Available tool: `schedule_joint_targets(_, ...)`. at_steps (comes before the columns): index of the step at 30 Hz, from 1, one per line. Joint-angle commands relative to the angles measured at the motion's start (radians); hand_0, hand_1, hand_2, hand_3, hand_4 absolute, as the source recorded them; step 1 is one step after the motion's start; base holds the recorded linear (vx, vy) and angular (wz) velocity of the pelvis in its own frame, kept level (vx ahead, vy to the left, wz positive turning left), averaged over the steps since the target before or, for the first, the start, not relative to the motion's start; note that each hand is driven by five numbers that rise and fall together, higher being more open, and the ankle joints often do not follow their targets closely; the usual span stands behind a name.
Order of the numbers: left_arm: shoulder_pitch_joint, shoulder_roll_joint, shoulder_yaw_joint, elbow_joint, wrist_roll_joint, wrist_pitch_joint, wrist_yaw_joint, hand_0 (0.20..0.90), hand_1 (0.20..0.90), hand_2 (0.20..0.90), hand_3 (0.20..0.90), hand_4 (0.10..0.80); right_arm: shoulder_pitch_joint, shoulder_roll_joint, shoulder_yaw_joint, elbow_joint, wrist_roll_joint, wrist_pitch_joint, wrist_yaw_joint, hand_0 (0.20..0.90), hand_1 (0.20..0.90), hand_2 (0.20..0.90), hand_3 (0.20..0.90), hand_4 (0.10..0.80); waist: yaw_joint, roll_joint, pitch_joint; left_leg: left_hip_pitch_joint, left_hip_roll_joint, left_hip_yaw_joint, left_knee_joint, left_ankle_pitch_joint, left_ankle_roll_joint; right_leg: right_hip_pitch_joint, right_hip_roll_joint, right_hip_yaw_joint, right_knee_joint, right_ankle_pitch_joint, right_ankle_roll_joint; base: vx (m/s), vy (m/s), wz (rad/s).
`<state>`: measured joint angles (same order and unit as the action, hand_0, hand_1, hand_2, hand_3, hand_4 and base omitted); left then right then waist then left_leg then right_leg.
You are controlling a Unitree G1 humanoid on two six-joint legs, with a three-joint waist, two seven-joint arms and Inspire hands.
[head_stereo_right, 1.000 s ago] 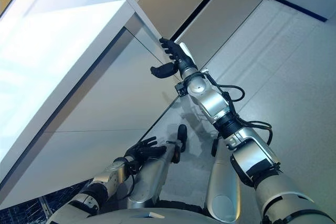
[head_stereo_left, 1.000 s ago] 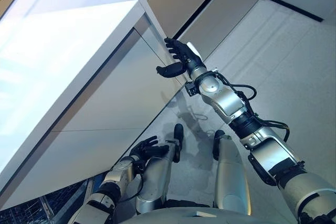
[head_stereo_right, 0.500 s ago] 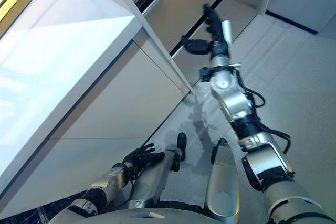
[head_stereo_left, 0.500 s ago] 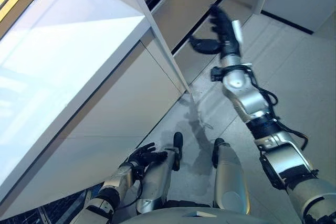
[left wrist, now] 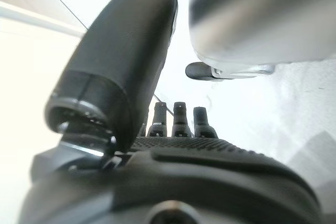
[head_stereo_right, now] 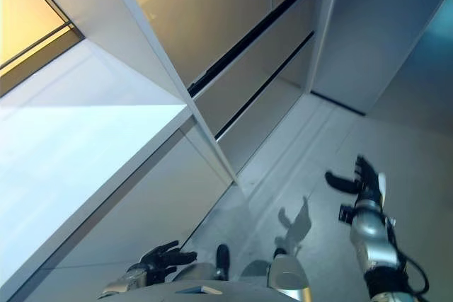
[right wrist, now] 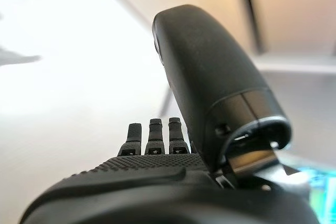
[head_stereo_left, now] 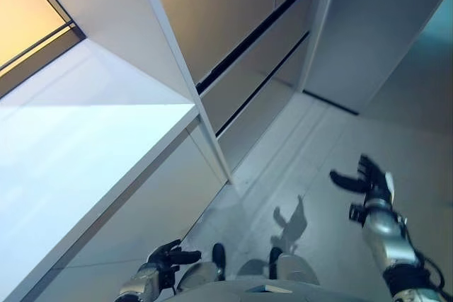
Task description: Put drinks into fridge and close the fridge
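No drinks show in any view. The fridge door (head_stereo_left: 106, 175), a broad beige-brown panel, stands beyond the white counter. It looks stiff, smooth and fairly heavy, best pushed flat near its far free edge. The right hand (head_stereo_left: 368, 178) hangs empty with straight fingers, well apart from it; the left hand (head_stereo_left: 166, 256), relaxed and empty, sits low and near

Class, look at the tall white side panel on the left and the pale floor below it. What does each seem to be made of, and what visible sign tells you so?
Tall white side panel: probably painted or coated metal or laminate with a smooth, semi-gloss finish; it shows an even sheen and crisp straight edges.

Pale floor: seemingly a smooth sheet or tile surface, satin finish; faint straight lines cross it and shadows fall softly on it. The exact material cannot be told.
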<state>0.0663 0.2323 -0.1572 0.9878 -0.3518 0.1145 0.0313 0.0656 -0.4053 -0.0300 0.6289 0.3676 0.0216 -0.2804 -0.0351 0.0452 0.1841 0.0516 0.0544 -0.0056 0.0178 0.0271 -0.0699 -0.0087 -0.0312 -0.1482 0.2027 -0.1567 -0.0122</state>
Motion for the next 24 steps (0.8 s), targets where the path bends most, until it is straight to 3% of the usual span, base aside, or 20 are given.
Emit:
schedule_joint_targets(1, -0.011, 0.052, 0.015, 0.042, 0.034, -0.074, 0.006, 0.9, 0.9, 0.9, 0.9, 0.8, -0.021, 0.047, 0.03, 0.154, -0.016, -0.074, 0.081, 0.9, 0.9, 0.9, 0.9, 0.8, 0.003, -0.041, -0.038, 0.014, -0.097, 0.053, -0.01, -0.049, 0.084, 0.064, -0.002, 0.0, -0.198, 0.169, 0.041, -0.002, -0.113, 0.02)
schedule_joint_targets(9, -0.041, 0.032, 0.023, 0.158, 0.05, -0.148, 0.001, 0.9, 0.9, 0.9, 0.9, 0.8, -0.007, 0.119, 0.113, 0.485, -0.084, -0.055, 0.25, 0.9, 0.9, 0.9, 0.9, 0.8, 0.014, -0.059, -0.069, 0.051, -0.092, 0.038, -0.06, -0.037, 0.088, 0.095, 0.022, 0.024, -0.214, 0.168, 0.04, -0.021, -0.065, -0.06)
schedule_joint_targets(14, -0.041, 0.014, 0.031, 0.211, 0.051, -0.204, -0.011, 0.9, 0.9, 0.9, 0.9, 0.8, -0.001, 0.145, 0.127, 0.605, -0.101, -0.034, 0.264, 0.9, 0.9, 0.9, 0.9, 0.8, 0.012, -0.069, -0.081, 0.064, -0.091, 0.047, -0.057, -0.048, 0.096, 0.103, 0.031, 0.038, -0.207, 0.16, 0.037, -0.028, -0.025, -0.05)
schedule_joint_targets(24, -0.048, -0.002, 0.02, 0.238, 0.046, -0.195, 0.012, 0.9, 0.9, 0.9, 0.9, 0.8, 0.001, 0.162, 0.138, 0.648, -0.112, 0.012, 0.294, 0.9, 0.9, 0.9, 0.9, 0.8, 0.0, -0.073, -0.101, 0.083, -0.088, 0.061, -0.066, -0.054, 0.099, 0.112, 0.038, 0.068, -0.211, 0.158, 0.041, -0.007, -0.006, -0.1)
